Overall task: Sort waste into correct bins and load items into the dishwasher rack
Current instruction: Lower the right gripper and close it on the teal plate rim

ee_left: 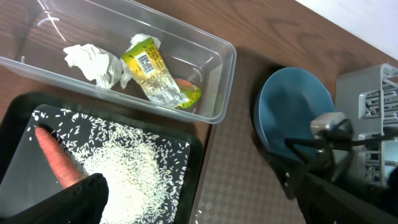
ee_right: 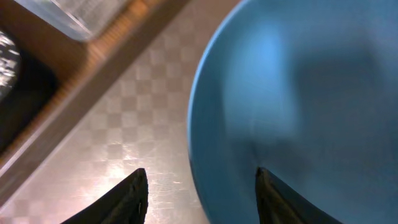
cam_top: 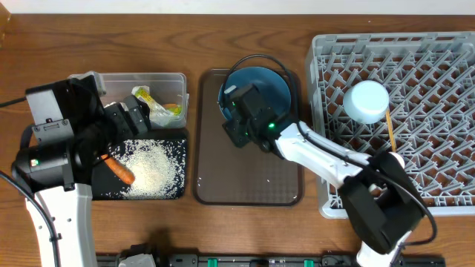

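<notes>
Brown wooden table [cam_top: 223, 44] fills the background; on it lies 1 dark brown serving tray [cam_top: 245, 178], and at its far end sits 1 large round blue plate [cam_top: 271, 81], smooth, glossy and bare; its rim comes close to the tray's far edge.

Right gripper [ee_right: 200, 173] hangs over the plate's near-left edge, its 2 fingers partly apart with the rim between them; whether they pinch it I cannot tell. Left gripper [ee_left: 199, 186] stands wide and holds nothing, above the black tray [cam_top: 100, 189].

That tray holds 1 orange carrot [cam_top: 119, 170] and a spread of white rice [cam_top: 152, 167]; just beyond it, the clear tub [cam_top: 174, 78] holds 1 crumpled white paper [ee_left: 93, 62] and 1 yellow-green wrapper [ee_left: 152, 74].

To the right, the grey dishwasher rack [cam_top: 445, 200] carries 1 light blue cup [cam_top: 365, 101], upside down, and 1 wooden chopstick [cam_top: 389, 127] beside it.

The serving tray's near half is bare; a narrow strip of wood separates it from the bins on 1 side and the rack's wall on the other.
</notes>
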